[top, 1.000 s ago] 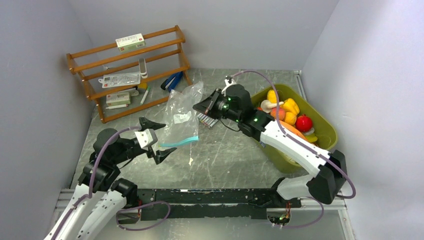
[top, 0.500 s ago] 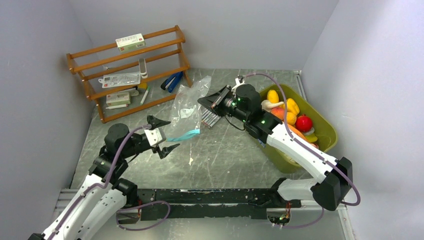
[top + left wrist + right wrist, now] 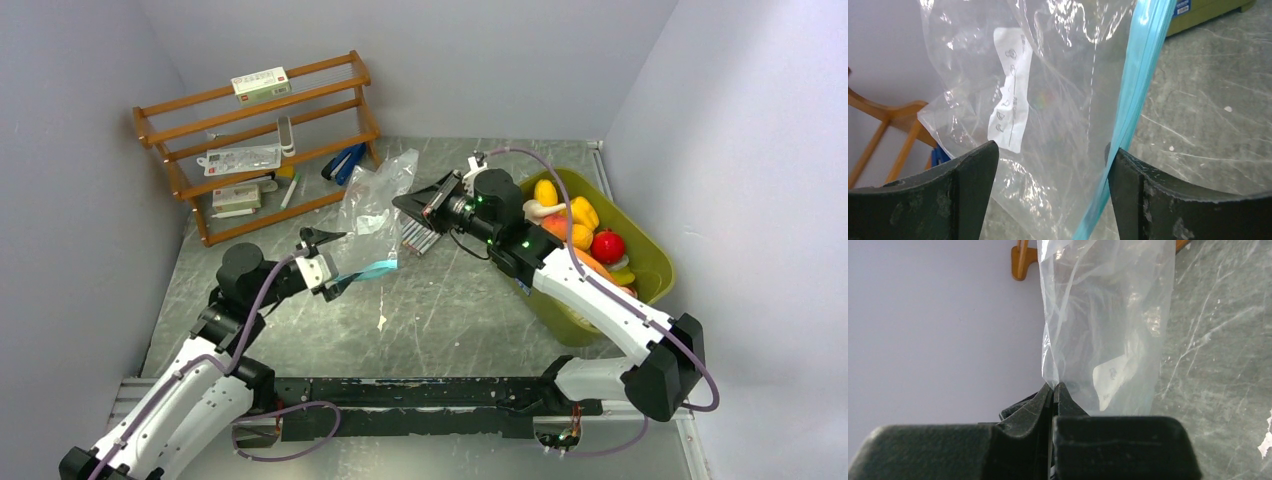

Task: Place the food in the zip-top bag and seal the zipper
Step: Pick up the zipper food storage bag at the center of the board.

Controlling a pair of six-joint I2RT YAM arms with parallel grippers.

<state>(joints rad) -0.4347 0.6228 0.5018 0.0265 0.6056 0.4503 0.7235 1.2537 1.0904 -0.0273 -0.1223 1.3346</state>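
Top view: the zip-top bag [image 3: 372, 205] hangs at frame centre, with the right gripper [image 3: 402, 203] clamped on its right edge. The left gripper [image 3: 330, 262], jaws apart, straddles the zipper [image 3: 368, 270]. The food [image 3: 570, 220] sits in the tub [image 3: 645, 265] at right.

Left wrist view: the strip lies beside the right-hand jaw. Closing may pinch both walls and shut the mouth.

Right wrist view: the grip holds only a thin fold, so a tug may free it.

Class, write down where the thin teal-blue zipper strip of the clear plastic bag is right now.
Top view: the thin teal-blue zipper strip hangs left of centre, along the clear plastic bag's lower edge, between the open left claw's fingers.
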